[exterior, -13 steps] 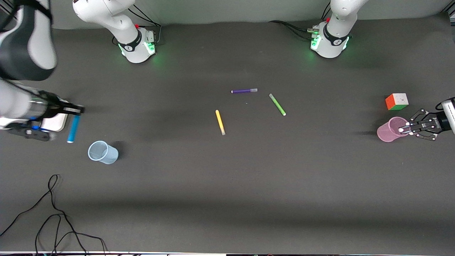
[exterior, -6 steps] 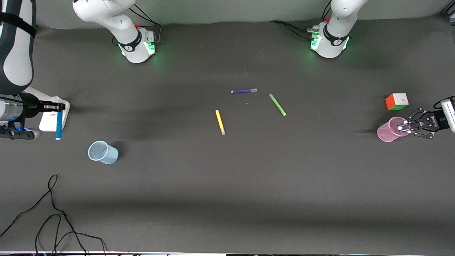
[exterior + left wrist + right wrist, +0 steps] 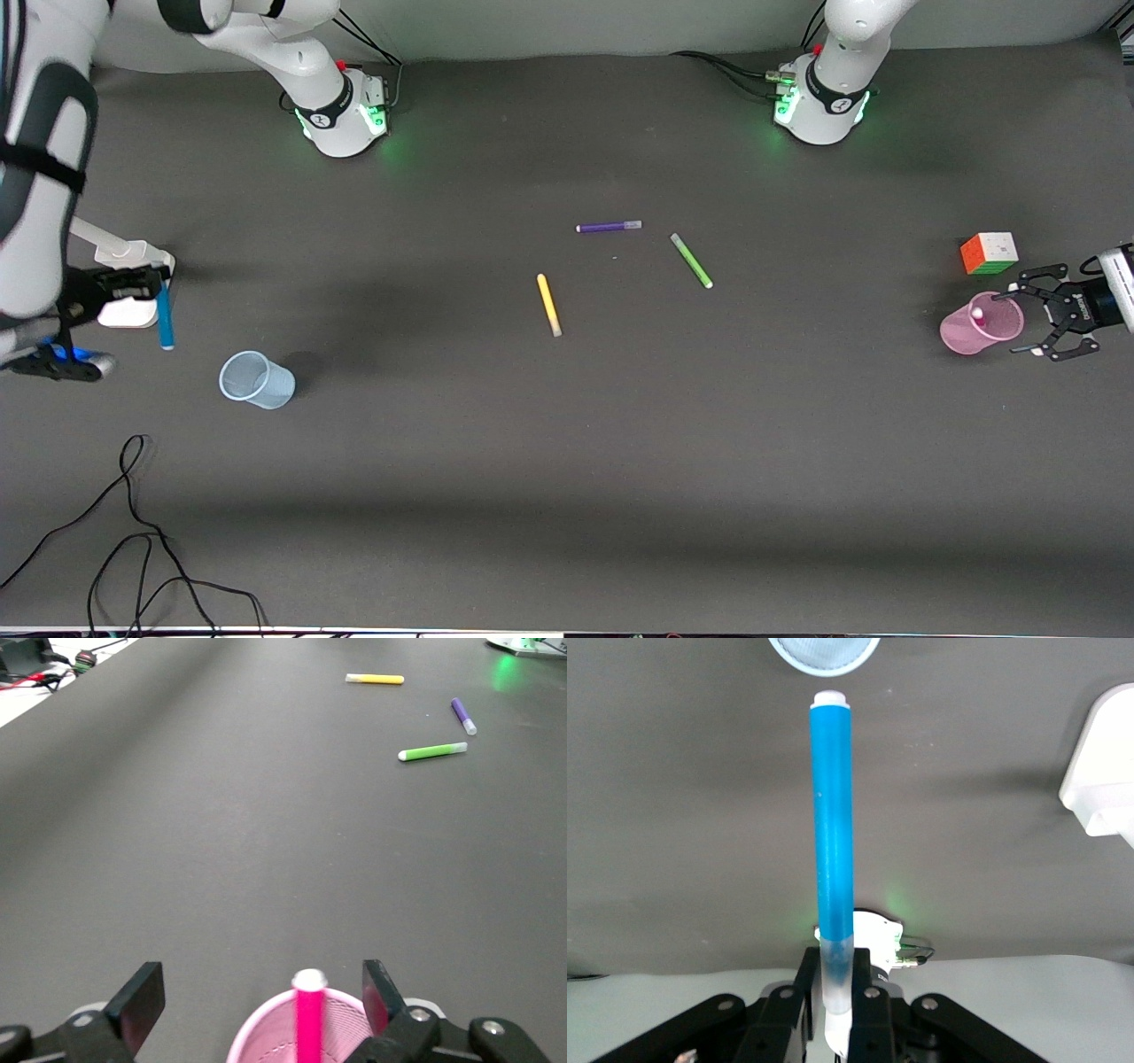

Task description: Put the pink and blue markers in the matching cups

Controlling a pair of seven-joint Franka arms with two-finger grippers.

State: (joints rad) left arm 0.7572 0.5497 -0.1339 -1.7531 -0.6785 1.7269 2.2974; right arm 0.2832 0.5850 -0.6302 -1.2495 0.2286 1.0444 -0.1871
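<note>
The pink marker (image 3: 977, 313) stands in the pink cup (image 3: 966, 332) near the left arm's end of the table. My left gripper (image 3: 1015, 321) is open, with its fingers either side of the cup's rim and not touching the marker. In the left wrist view the pink marker (image 3: 309, 1019) rises from the pink cup (image 3: 257, 1047) between the open fingers (image 3: 139, 1003). My right gripper (image 3: 146, 282) is shut on the blue marker (image 3: 165, 321), which hangs over the table near the pale blue cup (image 3: 255, 379). In the right wrist view the blue marker (image 3: 833, 833) points at the blue cup (image 3: 824, 651).
A purple pen (image 3: 609, 227), a green pen (image 3: 691, 260) and a yellow pen (image 3: 548, 304) lie mid-table. A colour cube (image 3: 989, 252) sits beside the pink cup, farther from the camera. A white object (image 3: 131, 312) lies under the right gripper. A black cable (image 3: 133, 532) lies near the front edge.
My left gripper has opened and let go of the pink marker, which now stands in the pink cup. My right gripper has shifted with the blue marker still in it.
</note>
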